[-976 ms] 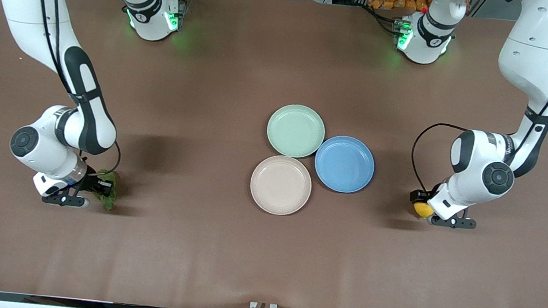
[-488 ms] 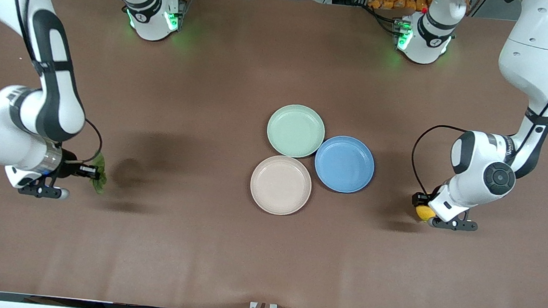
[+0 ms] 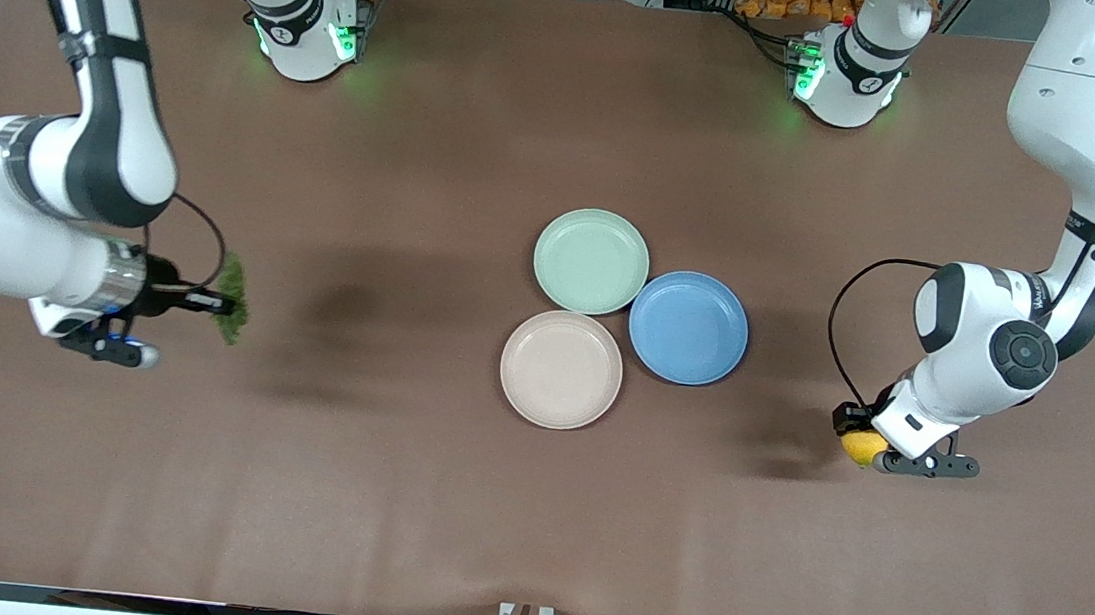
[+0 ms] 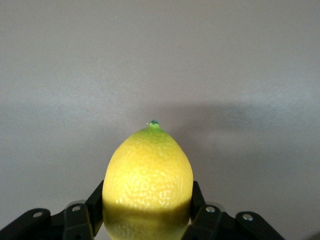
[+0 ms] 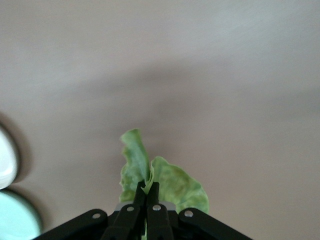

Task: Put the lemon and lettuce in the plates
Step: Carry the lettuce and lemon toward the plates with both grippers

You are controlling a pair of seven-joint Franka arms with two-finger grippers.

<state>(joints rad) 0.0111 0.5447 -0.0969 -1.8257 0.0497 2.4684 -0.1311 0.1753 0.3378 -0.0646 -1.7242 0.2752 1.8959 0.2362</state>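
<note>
My right gripper [image 3: 207, 299] is shut on the green lettuce [image 3: 232, 297] and holds it in the air over the table at the right arm's end; in the right wrist view the lettuce [image 5: 170, 185] hangs from my closed gripper [image 5: 148, 192]. My left gripper [image 3: 855, 436] is shut on the yellow lemon [image 3: 862, 446], just above the table at the left arm's end; the left wrist view shows the lemon [image 4: 148, 175] clamped in my gripper [image 4: 148, 212]. The mint green plate [image 3: 591, 261] and the beige plate [image 3: 561, 369] lie empty at the table's middle.
A blue plate [image 3: 688, 327] lies beside both plates, toward the left arm's end, touching them. The edges of two plates [image 5: 10, 200] show in the right wrist view. Brown table surface [image 3: 371, 471] stretches between the grippers and the plates.
My right gripper has risen with the lettuce and moved a little toward the plates. My left gripper has lifted the lemon slightly off the table and shifted toward the front camera.
</note>
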